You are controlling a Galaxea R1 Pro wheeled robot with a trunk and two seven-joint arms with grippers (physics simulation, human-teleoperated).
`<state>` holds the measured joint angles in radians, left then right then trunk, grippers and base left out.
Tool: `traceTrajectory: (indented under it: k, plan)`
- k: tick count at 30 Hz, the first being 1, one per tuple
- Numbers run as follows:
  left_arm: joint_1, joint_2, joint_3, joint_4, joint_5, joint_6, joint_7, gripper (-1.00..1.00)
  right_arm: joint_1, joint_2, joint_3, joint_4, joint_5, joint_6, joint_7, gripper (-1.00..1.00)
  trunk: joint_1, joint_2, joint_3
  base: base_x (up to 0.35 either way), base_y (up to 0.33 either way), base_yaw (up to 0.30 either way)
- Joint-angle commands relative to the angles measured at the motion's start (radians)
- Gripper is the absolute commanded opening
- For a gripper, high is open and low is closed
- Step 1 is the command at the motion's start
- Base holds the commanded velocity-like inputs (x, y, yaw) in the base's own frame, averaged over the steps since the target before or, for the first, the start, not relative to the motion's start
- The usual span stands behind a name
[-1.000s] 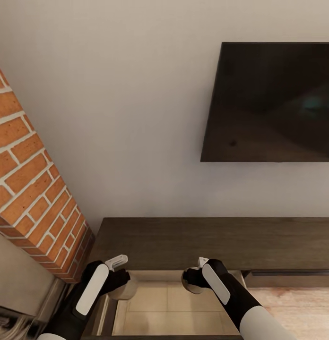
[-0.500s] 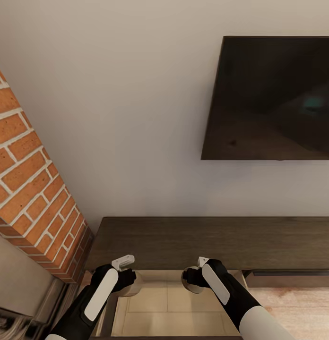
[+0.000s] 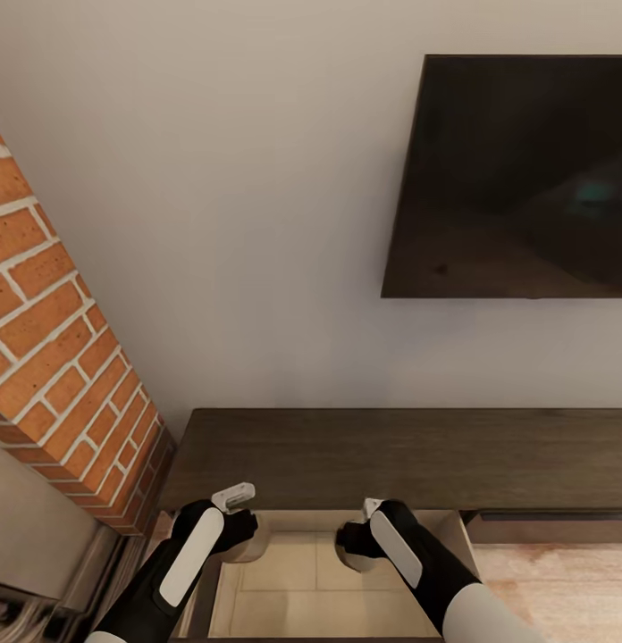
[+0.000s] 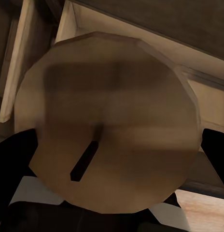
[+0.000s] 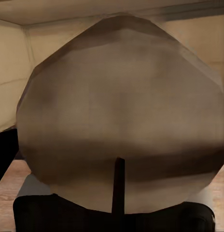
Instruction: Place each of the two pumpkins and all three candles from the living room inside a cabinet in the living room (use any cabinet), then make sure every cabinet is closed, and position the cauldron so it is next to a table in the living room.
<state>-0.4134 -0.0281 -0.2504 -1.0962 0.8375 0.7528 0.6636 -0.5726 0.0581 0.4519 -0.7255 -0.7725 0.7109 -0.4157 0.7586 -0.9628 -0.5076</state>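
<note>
The cabinet (image 3: 391,455) is a long, low, dark brown unit against the wall. Its left drawer (image 3: 320,585) is pulled open and shows a pale beige inside. My left gripper (image 3: 242,534) hangs over the drawer's back left corner, shut on a squat tan candle (image 3: 250,543). In the left wrist view that candle (image 4: 112,121) shows its round face and dark wick between black fingers (image 4: 15,159). My right gripper (image 3: 354,546) is over the middle of the drawer's back, shut on a second candle (image 3: 349,559). That candle (image 5: 121,106) is close up in the right wrist view.
A dark TV (image 3: 516,179) hangs on the white wall above the cabinet. A brick column (image 3: 52,357) stands close at the left. A closed drawer front (image 3: 552,527) lies right of the open one, with wooden floor (image 3: 561,589) below it.
The left gripper with its candle has moved right over the drawer's corner. The right gripper with its candle has come slightly left and lower. The camera has shifted a little.
</note>
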Motion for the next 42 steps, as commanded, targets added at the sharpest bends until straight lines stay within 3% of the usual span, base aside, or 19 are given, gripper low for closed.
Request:
traceTrajectory:
  k: [1,10,15,21,29,37,42]
  plan:
    - [-0.001,0.000,-0.001,-0.001,0.011,0.001,0.011,-1.00,-0.001,0.000,0.005,0.005,-0.011,-0.001,-0.007,-1.00,0.004,-0.008,-0.004,0.000,0.000,0.000]
    - [-0.001,-0.001,0.000,-0.001,0.015,0.007,0.014,-1.00,-0.001,0.006,0.009,0.016,-0.005,-0.002,0.006,-1.00,0.039,-0.071,-0.032,0.000,0.000,0.000]
    - [-0.002,-0.001,0.000,0.021,0.015,0.008,0.014,-1.00,-0.001,0.012,0.059,0.015,-0.006,-0.007,0.006,-1.00,0.058,-0.106,-0.048,0.000,0.000,0.000]
    - [-0.004,-0.002,0.001,0.085,0.016,0.007,0.007,-1.00,-0.001,0.012,0.073,0.015,-0.010,-0.039,0.006,-1.00,0.081,-0.148,-0.067,0.000,0.000,0.000]
    - [-0.007,-0.034,0.001,0.148,0.007,-0.009,0.003,-1.00,-0.001,0.012,0.078,0.016,-0.006,-0.081,0.006,-1.00,0.111,-0.204,-0.092,0.000,0.000,0.000]
    - [-0.007,-0.043,-0.011,0.228,-0.002,-0.124,0.001,-1.00,-0.001,0.014,0.084,0.017,-0.006,-0.107,0.010,-1.00,0.142,-0.260,-0.117,0.000,0.000,0.000]
    - [-0.007,-0.056,-0.052,0.258,-0.004,-0.161,-0.004,-1.00,-0.001,0.023,0.128,0.047,-0.010,-0.121,0.009,-1.00,0.161,-0.295,-0.133,0.000,0.000,0.000]
